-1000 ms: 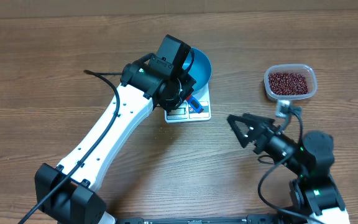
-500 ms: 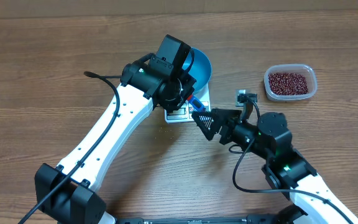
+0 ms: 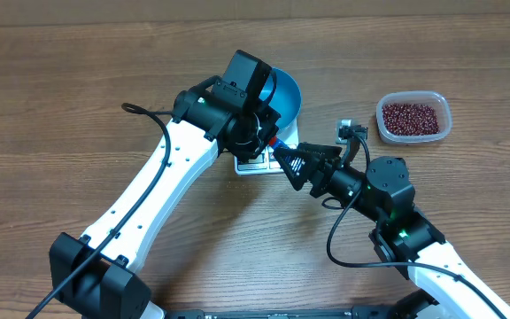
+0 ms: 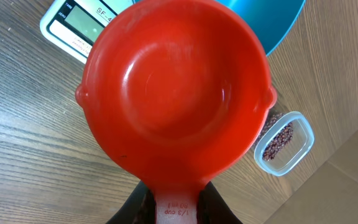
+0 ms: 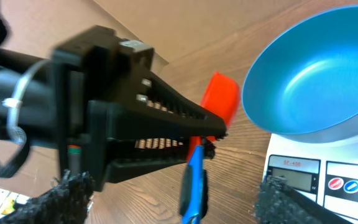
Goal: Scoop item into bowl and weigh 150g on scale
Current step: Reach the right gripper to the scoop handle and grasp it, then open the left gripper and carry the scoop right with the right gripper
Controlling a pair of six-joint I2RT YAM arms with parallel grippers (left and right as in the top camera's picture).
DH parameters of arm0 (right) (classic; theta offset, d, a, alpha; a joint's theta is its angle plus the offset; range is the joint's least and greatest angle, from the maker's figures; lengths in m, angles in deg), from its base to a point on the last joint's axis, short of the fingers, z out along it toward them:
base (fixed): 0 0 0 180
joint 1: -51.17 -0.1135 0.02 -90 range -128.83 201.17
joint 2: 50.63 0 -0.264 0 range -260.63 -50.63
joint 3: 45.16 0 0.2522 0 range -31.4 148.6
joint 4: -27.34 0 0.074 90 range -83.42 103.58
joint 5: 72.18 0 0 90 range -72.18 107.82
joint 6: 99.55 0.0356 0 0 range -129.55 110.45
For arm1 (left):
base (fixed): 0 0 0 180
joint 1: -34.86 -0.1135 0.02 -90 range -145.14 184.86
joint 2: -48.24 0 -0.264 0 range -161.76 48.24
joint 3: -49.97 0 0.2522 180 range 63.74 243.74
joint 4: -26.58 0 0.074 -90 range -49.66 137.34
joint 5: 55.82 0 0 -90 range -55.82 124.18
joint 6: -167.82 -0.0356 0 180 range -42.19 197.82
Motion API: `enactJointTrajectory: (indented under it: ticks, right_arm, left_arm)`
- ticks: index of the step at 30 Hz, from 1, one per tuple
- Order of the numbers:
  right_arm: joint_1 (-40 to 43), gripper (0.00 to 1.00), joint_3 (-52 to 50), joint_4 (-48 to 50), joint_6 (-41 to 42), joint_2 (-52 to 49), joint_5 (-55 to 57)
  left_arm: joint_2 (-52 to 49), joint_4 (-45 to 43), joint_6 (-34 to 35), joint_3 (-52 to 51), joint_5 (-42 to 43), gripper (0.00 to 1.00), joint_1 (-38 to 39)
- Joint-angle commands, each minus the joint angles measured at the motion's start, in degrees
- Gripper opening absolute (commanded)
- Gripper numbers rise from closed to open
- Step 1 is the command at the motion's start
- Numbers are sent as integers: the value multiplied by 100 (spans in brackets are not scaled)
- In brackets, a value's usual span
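Up front, the right gripper (image 3: pixel 289 167) stands with fingers spread wide, just before the white scale (image 5: pixel 328 174). Beyond it, the left gripper (image 3: pixel 264 135) clamps the handle of a red measuring cup (image 4: pixel 176 93) beside the blue bowl (image 5: pixel 316 74), which sits on the scale. Farther right, well apart, red-brown beans (image 3: pixel 412 115) lie in a clear tub (image 3: pixel 445 133).

Left arm (image 3: pixel 162 177): white tapered links, black joints, looping black cable (image 3: pixel 135 109). Black left gripper (image 5: pixel 216 138) bears silver screws (image 5: pixel 143 81) and a white zip tie (image 5: pixel 14 109).
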Motion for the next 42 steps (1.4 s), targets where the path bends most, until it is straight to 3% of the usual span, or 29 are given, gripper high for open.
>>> enactJointTrajectory:
  ticks: [1,17,26,42]
  right_arm:
    - [-96,81,140,181,11,-330,44]
    - [-188,55,140,999,11,-826,197]
    - [-188,47,142,1344,293,-1161,155]
    - [-188,23,238,1172,293,-1172,153]
  left_arm:
    - [-13,-7,87,101,63,4,39]
    - [-13,-2,83,101,61,4,39]
    - [-13,-4,83,101,59,4,39]
    - [-13,-2,81,101,55,4,42]
